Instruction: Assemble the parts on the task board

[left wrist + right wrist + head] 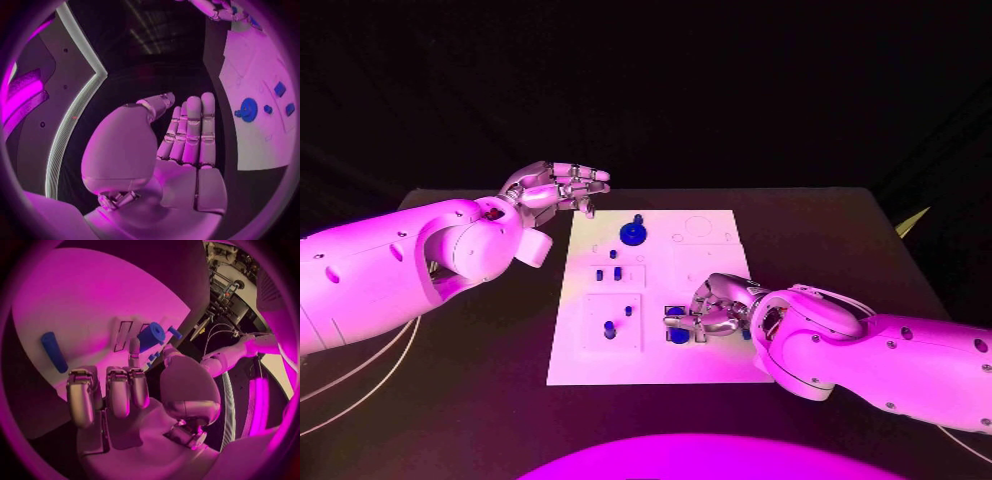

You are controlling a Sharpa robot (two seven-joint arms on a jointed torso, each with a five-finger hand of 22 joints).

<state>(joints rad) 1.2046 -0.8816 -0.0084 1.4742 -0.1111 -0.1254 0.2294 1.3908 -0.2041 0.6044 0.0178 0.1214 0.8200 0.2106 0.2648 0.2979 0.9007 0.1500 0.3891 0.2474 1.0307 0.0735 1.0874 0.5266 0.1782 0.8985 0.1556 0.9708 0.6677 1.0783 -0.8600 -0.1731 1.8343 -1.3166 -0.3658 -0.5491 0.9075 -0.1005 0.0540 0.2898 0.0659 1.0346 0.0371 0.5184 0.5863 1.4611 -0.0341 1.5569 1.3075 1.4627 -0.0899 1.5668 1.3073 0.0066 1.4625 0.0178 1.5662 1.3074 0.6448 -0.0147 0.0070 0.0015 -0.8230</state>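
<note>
A blue part is being worked at the board's near right by the right hand, fingers curled over it; whether it is gripped cannot be told. The left hand is being held open, empty, off the far left corner. Seating is judged next, calling for alignment; a blue rod is being shown clearly by the right wrist view.

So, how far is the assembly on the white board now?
Partly done, it seems. A round blue part and several small blue pieces already sit on the task board. The right hand is over the board's near right area, its fingers curled beside blue parts; whether it grips one I cannot tell. The left hand hovers off the board's far left corner, holding nothing. A blue cylinder lies loose.
</note>
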